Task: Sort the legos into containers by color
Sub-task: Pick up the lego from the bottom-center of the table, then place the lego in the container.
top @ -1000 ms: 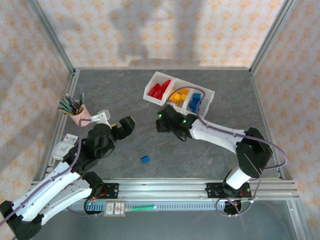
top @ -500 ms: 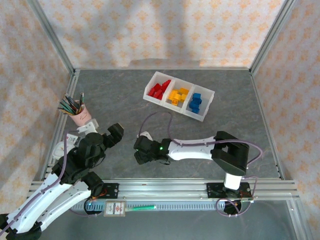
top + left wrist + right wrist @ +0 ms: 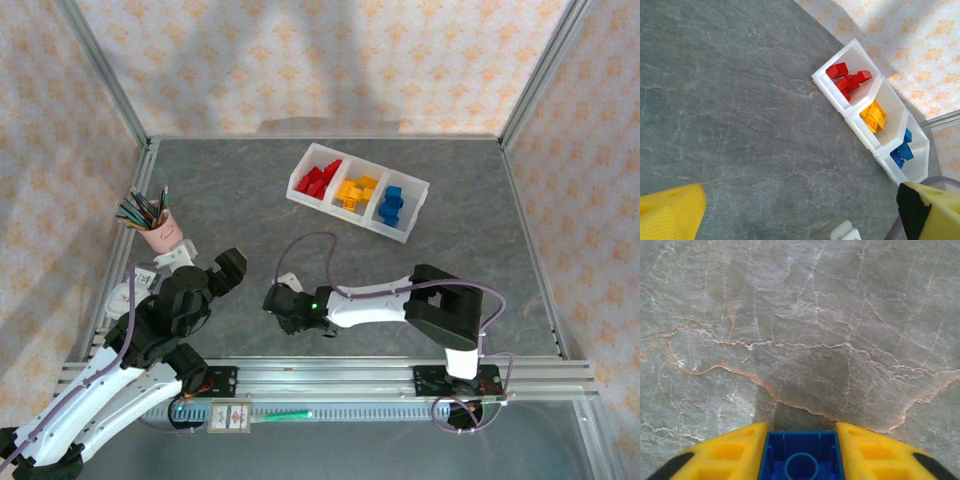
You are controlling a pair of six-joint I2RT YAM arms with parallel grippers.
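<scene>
**Blue brick clenched at the front, tray filled by colour at the back**

The surface point(image 3: 250, 190) is a dark grey slab veined like stone. Its pale and rust-coloured cracks are plain in the right wrist view. Walls point(image 3: 320, 60) papered cream with an orange flower print close it in on three sides. Metal frame posts point(image 3: 100, 70) rise at the far corners, and a metal rail point(image 3: 330, 375) runs along the near edge.

At the left edge stands a pink cup point(image 3: 158, 238) full of pencils point(image 3: 140, 208). Nearer than the cup and a little to its right, the left fingers point(image 3: 230, 266) are released. In the left wrist view the two yellow tips sit in opposite bottom corners with nothing between them.

Near the front centre, the right fingers point(image 3: 280, 303) are low over the surface and clenched on a blue brick point(image 3: 801, 460). Its hollow underside faces the wrist camera, showing a round tube inside a square wall, and a yellow finger presses on each side. Whether the brick touches the surface I cannot tell.

Well apart from it, at the far centre-right, the white tray point(image 3: 416, 212) lies at a slant with three compartments in a row. Red bricks point(image 3: 318, 180) fill the left one, yellow bricks point(image 3: 355, 190) the middle and blue bricks point(image 3: 392, 205) the right. The pieces lie jumbled in each.
</scene>
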